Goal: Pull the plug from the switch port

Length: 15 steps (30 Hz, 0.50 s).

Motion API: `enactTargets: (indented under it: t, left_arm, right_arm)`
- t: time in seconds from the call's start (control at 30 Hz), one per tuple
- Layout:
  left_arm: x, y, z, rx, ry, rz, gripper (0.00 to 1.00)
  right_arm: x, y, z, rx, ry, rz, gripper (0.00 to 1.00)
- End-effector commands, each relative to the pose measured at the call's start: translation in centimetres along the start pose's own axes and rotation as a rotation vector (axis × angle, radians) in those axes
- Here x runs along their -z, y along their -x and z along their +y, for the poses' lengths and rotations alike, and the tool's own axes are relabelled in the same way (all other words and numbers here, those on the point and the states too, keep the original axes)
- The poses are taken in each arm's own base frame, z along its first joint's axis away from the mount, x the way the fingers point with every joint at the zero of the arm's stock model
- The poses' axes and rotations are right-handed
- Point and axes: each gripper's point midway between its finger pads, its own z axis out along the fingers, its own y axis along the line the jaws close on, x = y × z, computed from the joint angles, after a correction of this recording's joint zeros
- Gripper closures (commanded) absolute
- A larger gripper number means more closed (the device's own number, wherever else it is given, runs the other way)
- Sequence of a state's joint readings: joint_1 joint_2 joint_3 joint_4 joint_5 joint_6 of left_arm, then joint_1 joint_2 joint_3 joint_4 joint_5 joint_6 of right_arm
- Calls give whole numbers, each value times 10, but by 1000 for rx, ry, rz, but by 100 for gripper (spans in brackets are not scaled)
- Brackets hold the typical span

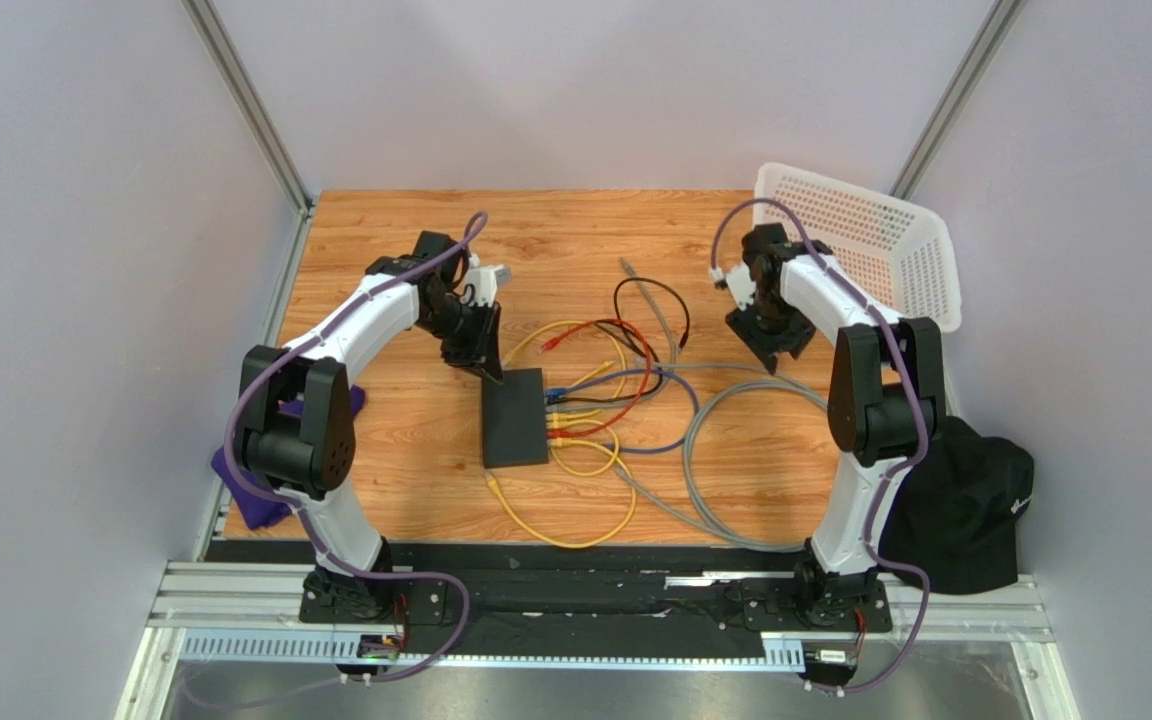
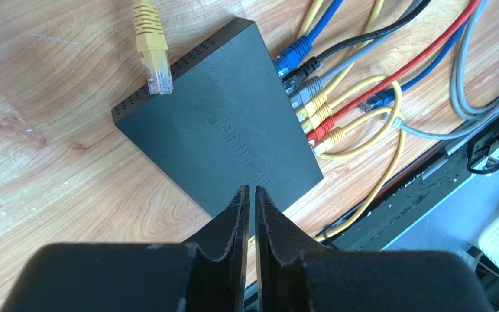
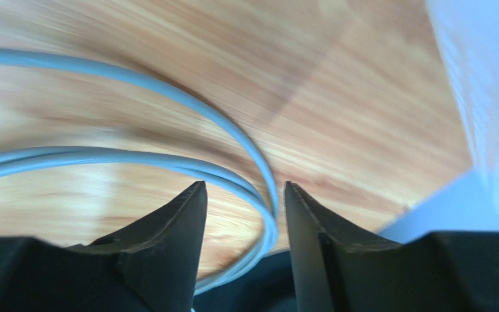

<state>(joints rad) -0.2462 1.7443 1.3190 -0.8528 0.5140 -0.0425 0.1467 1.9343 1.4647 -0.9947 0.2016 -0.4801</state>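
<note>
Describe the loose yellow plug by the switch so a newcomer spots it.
On the wooden table sits a flat black switch with a row of cables plugged along one edge. Around the corner, at its vented edge, lies the loose yellow plug, its clear tip plugged into nothing, apart from the rest.

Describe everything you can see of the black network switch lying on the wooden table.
The switch is a flat, matte-black rectangular box, plastic-looking, lying flat on the wooden table with a faint TP-LINK logo on top. Vent slots line one short side. Along one long edge a row of plugs sits in its ports: blue, black, grey, yellow and red. A loose yellow plug rests against the vented side. The left gripper, nearly shut, stands over its opposite end; contact cannot be told.
</note>
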Motion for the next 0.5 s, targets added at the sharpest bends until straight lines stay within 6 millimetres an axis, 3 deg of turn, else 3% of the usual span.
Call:
enactTargets:
  t: [0.0, 0.1, 0.2, 0.23, 0.33, 0.4, 0.43, 0.47]
  left_arm:
    - [3, 6, 2, -20, 3, -5, 84]
    - [3, 5, 4, -16, 16, -7, 80]
    - [4, 3, 7, 0, 42, -2, 66]
    - [4, 3, 9, 9, 51, 0, 57]
    - [3, 0, 13, 55, 53, 2, 46]
    - [2, 0, 17, 85, 57, -6, 42]
    - [2, 0, 16, 101, 44, -7, 41]
    - [1, 1, 17, 112, 38, -13, 41]
  right_arm:
    - [98, 66, 56, 19, 291, -387, 46]
    - [143, 93, 95, 101, 474, -579, 41]
    - [168, 113, 133, 158, 634, -686, 38]
    - [163, 118, 150, 161, 685, -656, 37]
    - [170, 134, 186, 194, 784, -640, 38]
    - [162, 144, 207, 218, 831, -617, 38]
    - [169, 151, 220, 252, 847, -630, 38]
    - [155, 156, 230, 249, 868, -590, 39]
